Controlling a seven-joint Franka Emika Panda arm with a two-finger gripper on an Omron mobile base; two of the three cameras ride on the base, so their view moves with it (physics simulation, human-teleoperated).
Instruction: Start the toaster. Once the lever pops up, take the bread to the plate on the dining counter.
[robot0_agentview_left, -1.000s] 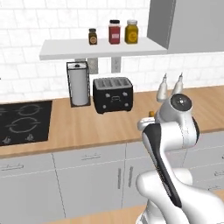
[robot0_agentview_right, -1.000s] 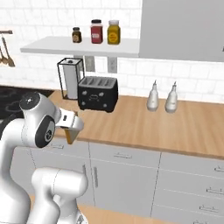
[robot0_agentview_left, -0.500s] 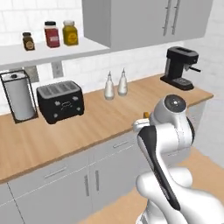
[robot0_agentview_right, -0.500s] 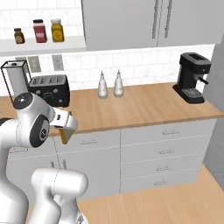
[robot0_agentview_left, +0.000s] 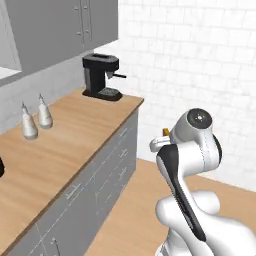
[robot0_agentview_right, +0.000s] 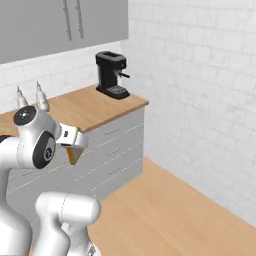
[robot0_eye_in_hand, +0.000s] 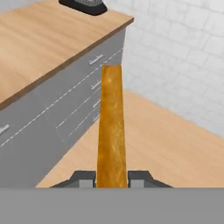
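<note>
We see the bread edge-on, its faces hidden; the coffee machine is cut off at the far edge.

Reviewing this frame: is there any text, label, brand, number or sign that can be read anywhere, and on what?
None: no readable text in any view.
The coffee machine carries no legible mark.
The two bottles on the counter have no labels.
The bread in the gripper is plain.

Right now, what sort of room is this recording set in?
A home kitchen, rendered. A wood-topped counter over grey drawers carries a black coffee machine, grey wall cupboards hang above, and the gripper holds a slice of bread.
</note>
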